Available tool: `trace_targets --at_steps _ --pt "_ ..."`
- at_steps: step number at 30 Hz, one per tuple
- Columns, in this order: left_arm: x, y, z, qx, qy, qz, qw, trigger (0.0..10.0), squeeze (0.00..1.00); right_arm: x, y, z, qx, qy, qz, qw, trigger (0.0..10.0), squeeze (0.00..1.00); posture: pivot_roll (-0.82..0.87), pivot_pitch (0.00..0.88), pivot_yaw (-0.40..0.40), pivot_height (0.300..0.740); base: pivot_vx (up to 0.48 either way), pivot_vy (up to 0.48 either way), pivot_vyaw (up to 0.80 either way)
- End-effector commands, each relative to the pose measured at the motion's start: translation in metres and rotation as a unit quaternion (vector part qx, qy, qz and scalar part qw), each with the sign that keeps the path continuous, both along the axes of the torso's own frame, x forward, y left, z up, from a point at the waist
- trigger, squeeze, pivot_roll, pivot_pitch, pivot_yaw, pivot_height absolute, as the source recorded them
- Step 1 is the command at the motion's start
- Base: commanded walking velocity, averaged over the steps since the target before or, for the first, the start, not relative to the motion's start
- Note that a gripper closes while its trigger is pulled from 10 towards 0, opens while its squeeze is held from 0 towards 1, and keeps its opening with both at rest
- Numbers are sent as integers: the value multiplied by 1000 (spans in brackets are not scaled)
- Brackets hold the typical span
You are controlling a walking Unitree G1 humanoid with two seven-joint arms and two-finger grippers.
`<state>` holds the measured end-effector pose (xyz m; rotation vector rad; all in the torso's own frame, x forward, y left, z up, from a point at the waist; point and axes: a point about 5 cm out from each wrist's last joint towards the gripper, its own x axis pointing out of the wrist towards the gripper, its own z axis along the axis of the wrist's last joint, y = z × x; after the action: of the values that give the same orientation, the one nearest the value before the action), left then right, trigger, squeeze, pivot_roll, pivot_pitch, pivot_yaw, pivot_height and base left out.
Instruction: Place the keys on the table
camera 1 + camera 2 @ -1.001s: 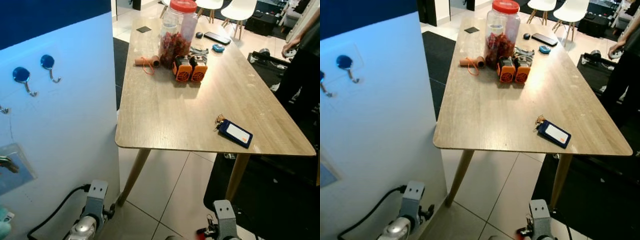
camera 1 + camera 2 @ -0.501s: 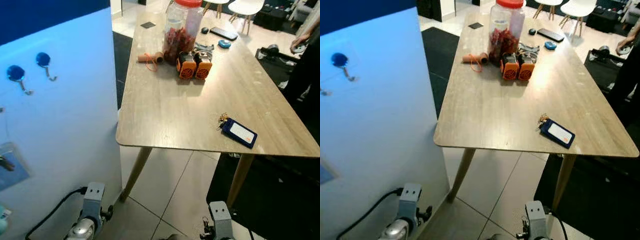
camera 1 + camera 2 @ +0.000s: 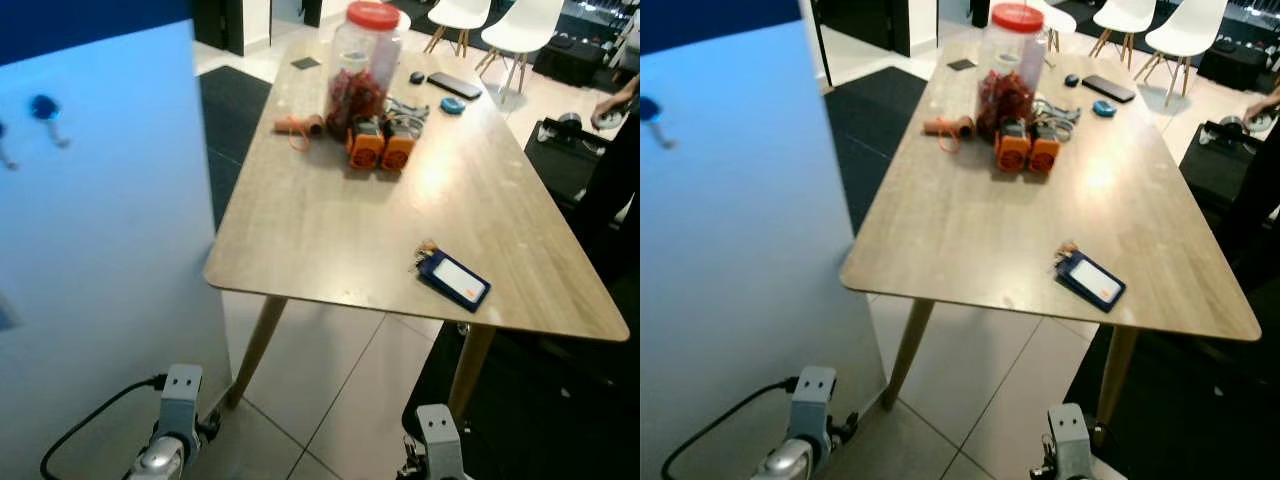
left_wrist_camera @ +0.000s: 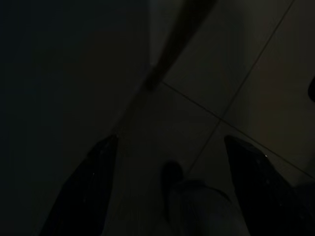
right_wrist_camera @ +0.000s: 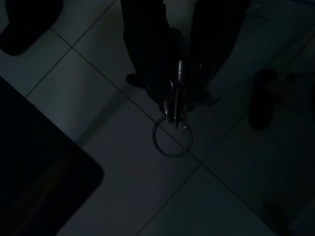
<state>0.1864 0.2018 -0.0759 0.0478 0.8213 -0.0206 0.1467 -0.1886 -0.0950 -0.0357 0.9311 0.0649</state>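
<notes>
In the right wrist view my right gripper [image 5: 178, 101] is shut on a small bunch of keys [image 5: 175, 93], and a round key ring [image 5: 172, 139] dangles below the fingers over the tiled floor. That arm [image 3: 432, 447] hangs low, in front of the wooden table [image 3: 330, 220] and beneath its near edge. My left arm [image 3: 176, 415] hangs idle by the blue-white wall. Its gripper [image 4: 170, 142] is open over the dark floor with nothing between its fingers.
On the table lie a blue card holder with a key bunch [image 3: 452, 278] near the front right, two orange tools [image 3: 381, 146], a red-lidded jar [image 3: 361, 65], a phone [image 3: 454, 85] and a roll [image 3: 299, 125]. A person [image 3: 618, 150] stands at the right. Wall hooks [image 3: 45, 110] sit at left.
The whole picture has shifted: the wall hooks slid left and the table now sits a little nearer and more centred. Nothing on the table has moved, and both arms hang as before.
</notes>
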Motion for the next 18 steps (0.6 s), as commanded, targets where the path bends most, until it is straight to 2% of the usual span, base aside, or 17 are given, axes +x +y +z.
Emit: trace_targets --at_steps 1,10,17,18 --pt "0 -3 -1 -1 3 -5 1000 10000 0 0 -4 0 -7 1 -5 1000 10000 0 53 46 -59 740 0 -326 0" --pt "3 -6 1 10 -3 -20 1000 10000 0 -2 -6 0 -11 0 -20 1000 10000 0 53 40 -51 740 0 0 0" --pt "6 -7 3 22 -16 -38 999 10000 0 -6 -17 0 -19 -2 -45 999 10000 0 59 41 -44 740 0 0 0" --pt "10 -7 6 24 -26 -44 998 10000 0 -6 -24 2 -21 -8 -61 998 10000 0 61 40 -44 740 0 0 0"
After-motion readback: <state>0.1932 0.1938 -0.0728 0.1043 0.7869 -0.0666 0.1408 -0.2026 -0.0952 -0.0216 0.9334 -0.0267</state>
